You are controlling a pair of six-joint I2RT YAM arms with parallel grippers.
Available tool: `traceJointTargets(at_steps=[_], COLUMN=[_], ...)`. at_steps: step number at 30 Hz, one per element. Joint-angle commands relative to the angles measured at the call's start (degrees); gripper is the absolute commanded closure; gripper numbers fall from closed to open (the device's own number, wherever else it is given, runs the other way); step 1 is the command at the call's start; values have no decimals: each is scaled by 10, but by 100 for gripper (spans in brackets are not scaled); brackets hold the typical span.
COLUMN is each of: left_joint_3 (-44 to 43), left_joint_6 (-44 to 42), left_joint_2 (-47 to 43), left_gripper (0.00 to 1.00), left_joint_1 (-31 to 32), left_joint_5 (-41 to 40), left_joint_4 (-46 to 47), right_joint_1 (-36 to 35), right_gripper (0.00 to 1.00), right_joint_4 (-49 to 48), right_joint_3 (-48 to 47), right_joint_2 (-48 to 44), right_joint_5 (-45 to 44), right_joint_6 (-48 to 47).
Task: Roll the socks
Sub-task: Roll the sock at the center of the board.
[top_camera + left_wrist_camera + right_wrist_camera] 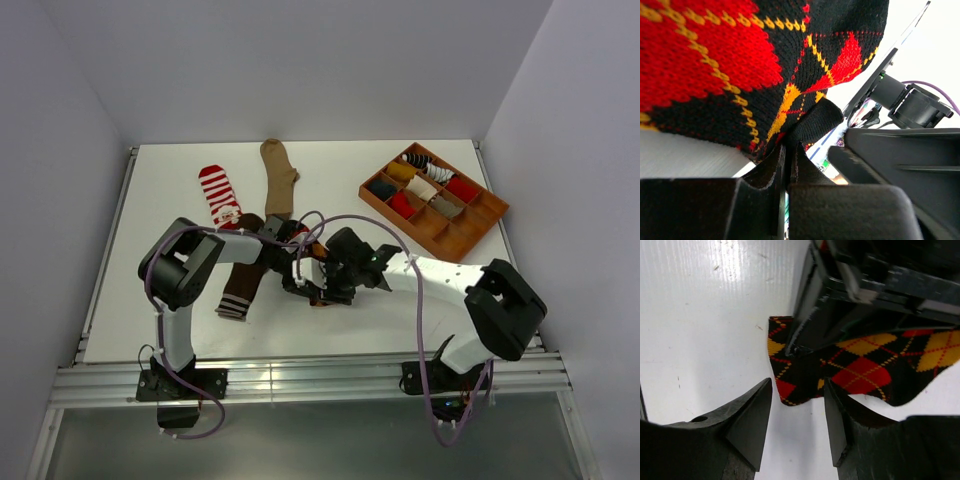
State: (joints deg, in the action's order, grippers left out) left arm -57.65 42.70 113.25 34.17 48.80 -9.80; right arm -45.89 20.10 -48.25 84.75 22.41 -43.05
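Note:
The black argyle sock (pixel 715 60) with red and yellow diamonds lies at the table's middle, mostly hidden under both grippers in the top view (pixel 320 299). My left gripper (pixel 789 150) is shut on a pinched fold of its black edge and shows in the top view (pixel 298 262). My right gripper (pixel 797 390) is open, with its jaws just short of the sock's end (pixel 855 365), and also shows in the top view (pixel 328 284). The dark brown sock (pixel 240 285) with striped cuff, the red-and-white striped sock (pixel 218 195) and the tan sock (pixel 278 175) lie flat to the left and behind.
A wooden tray (pixel 470 225) with compartments holding several rolled socks stands at the back right. The left gripper's body (pixel 850 295) hangs over the argyle sock, close above my right jaws. Bare white table (pixel 150 210) lies at the left.

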Motion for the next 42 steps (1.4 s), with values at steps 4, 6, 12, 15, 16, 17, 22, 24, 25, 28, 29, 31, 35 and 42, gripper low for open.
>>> traceJointTargets(at_steps=[4, 6, 12, 15, 16, 17, 22, 24, 25, 28, 29, 31, 35, 42], left_joint_3=[-4, -6, -4, -5, -4, -5, -8, -5, -4, 10, 12, 23, 40, 66], left_joint_6=[-26, -27, -28, -29, -27, -26, -24, -22, -18, -3, 2, 20, 59, 117], left_joint_2=[20, 20, 21, 22, 21, 21, 19, 17, 15, 3, 0, -13, -36, -69], left_gripper=[100, 99, 99, 99, 99, 98, 95, 92, 91, 87, 84, 80, 74, 73], left_joint_1=[-3, -3, -6, -8, -8, -9, -12, -13, -14, -18, -20, -23, -24, -24], left_joint_5=[-35, -35, -33, -31, -27, -27, -20, -16, -17, -13, -12, -12, -24, -62], left_joint_4=[-29, -30, -27, -26, -24, -21, -18, -13, -10, 11, 19, 42, 82, 143], right_joint_1=[-31, -40, -54, -56, -57, -56, -56, -56, -55, -48, -44, -28, 2, 74], right_gripper=[46, 46, 47, 53, 54, 57, 65, 70, 72, 78, 80, 81, 82, 82], right_joint_4=[-2, -3, -9, -7, -1, 3, 8, 16, 29, 63, 73, 105, 157, 253], right_joint_3=[-3, -3, -9, -17, -20, -24, -32, -40, -43, -58, -67, -77, -104, -166], right_joint_2=[34, 38, 60, 71, 76, 83, 92, 102, 106, 115, 118, 130, 148, 192], right_joint_5=[-54, -68, -91, -96, -98, -98, -101, -101, -97, -68, -57, -23, 37, 142], right_joint_6=[-27, -28, -34, -30, -29, -29, -27, -27, -27, -23, -23, -22, -25, -37])
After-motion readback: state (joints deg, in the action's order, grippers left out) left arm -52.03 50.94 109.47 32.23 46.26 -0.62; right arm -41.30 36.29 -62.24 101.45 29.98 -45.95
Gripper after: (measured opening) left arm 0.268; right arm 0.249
